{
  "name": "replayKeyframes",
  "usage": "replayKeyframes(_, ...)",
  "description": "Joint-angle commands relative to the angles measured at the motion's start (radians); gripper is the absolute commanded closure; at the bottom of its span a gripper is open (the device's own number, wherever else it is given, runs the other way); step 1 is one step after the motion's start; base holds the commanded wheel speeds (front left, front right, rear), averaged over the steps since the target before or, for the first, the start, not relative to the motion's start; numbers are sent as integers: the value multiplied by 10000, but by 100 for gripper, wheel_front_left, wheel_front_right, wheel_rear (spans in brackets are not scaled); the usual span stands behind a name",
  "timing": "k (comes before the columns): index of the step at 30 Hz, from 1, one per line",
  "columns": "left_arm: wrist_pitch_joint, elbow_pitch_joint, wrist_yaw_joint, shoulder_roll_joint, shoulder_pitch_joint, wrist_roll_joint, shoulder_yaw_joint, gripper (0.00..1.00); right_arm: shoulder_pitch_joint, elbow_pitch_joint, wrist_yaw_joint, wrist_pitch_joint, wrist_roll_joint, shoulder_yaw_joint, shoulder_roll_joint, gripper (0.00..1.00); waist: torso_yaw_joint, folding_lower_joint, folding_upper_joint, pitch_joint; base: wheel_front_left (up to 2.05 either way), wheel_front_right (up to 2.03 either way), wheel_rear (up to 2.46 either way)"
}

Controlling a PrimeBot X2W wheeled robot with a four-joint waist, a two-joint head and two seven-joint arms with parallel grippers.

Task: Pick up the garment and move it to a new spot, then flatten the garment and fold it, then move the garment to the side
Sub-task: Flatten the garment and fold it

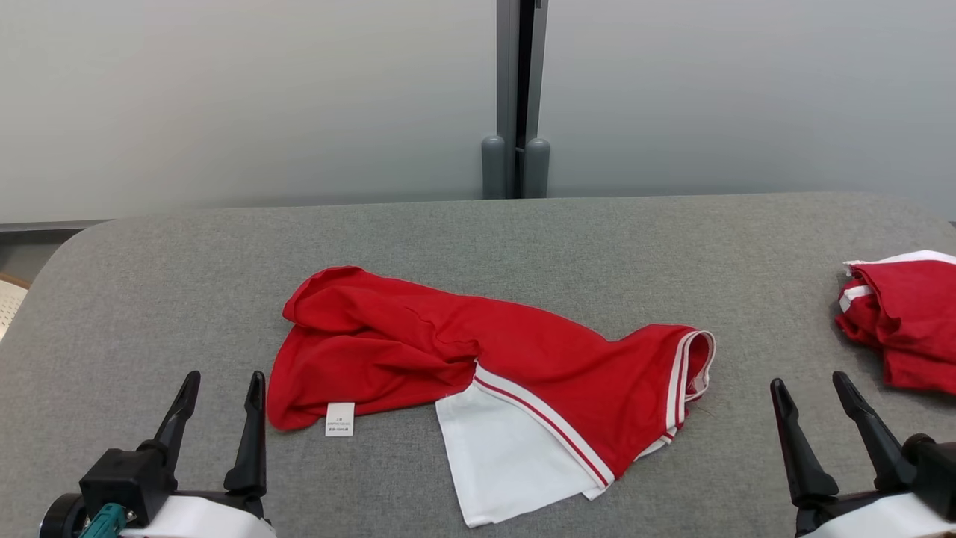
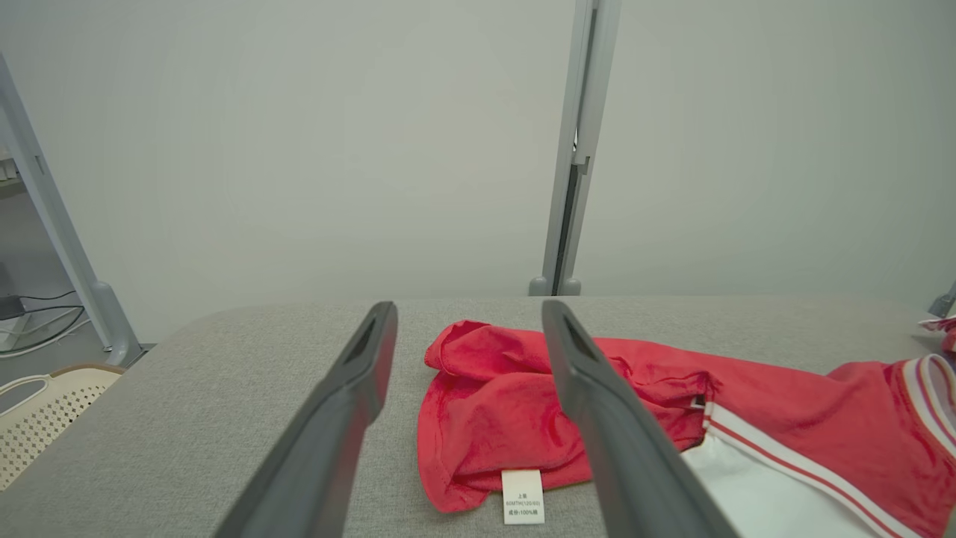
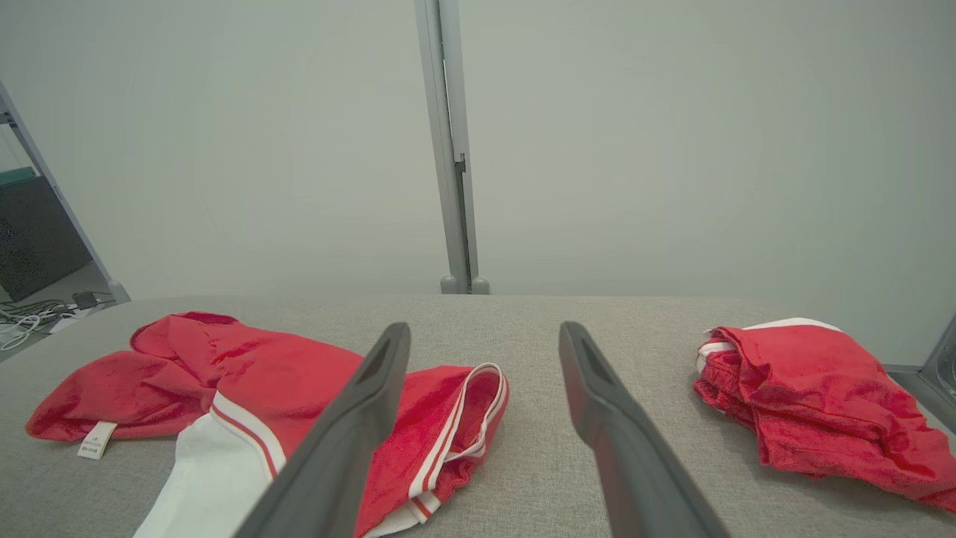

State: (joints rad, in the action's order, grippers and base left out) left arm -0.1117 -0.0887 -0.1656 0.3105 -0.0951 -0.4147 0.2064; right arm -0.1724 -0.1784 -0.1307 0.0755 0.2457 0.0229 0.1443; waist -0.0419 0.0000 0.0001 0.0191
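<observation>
The red-and-white garment lies crumpled in the middle of the grey table, its white label at its near left edge. The left pincer hangs released and empty just left of it. The right pincer, also released and empty, sits at the near right, between the garment and a red bundle.

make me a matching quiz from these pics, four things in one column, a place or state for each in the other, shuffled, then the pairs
1 middle garment
2 second garment
3 label
4 left gripper

a small white tag at a red hem
b open, holding nothing
c bunched at the right edge of the table
d sprawled loose, big white panel showing

Pairs: 1-d; 2-c; 3-a; 4-b
</observation>
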Motion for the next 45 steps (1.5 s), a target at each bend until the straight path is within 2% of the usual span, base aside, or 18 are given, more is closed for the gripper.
replayKeyframes(1,29,-71,-32,69,46,78,21,0,72,-7,1,58,-34,144,74,0,-70,0,-1,-31,0,0,0)
replayKeyframes(6,75,-173,33,-3,361,135,181,0,161,250,1,246,-218,761,337,0,-413,0,-1,-184,0,0,0)
replayKeyframes(17,-306,-69,176,-507,1793,449,765,0,1363,2152,5,515,395,4000,1230,0,-1880,0,-1,-1596,0,0,0)
replayKeyframes(22,-591,184,272,-687,2335,523,914,0,2090,3170,2,507,647,5196,1630,0,-2227,0,-1,-2116,0,0,0)
replayKeyframes(26,-757,404,322,-803,2589,508,954,0,2587,3829,2,467,787,5741,1769,0,-2323,0,-1,-2338,0,0,0)
replayKeyframes(27,-789,454,317,-824,2639,498,962,0,2684,3950,2,436,826,5862,1788,5,-2327,0,-1,-2376,0,0,0)
replayKeyframes(28,-823,500,326,-835,2686,502,976,0,2765,4093,2,491,895,5968,1801,24,-2329,0,-1,-2406,0,0,0)
replayKeyframes(29,-858,523,350,-884,2710,406,953,0,2862,4199,2,527,915,6084,1826,96,-2315,0,-1,-2429,0,0,0)
replayKeyframes(30,-904,565,365,-872,2724,382,928,0,2941,4256,1,488,1004,6171,1811,100,-2296,0,-1,-2445,0,0,0)
replayKeyframes(37,-1060,673,374,-855,2847,401,955,0,3636,3856,2,-204,1207,5871,1832,100,-2142,0,-1,-2502,0,0,0)
replayKeyframes(45,-1104,629,313,-820,3007,399,905,0,4628,2928,2,-661,1057,4256,1998,100,-1798,0,-1,-2680,0,0,0)
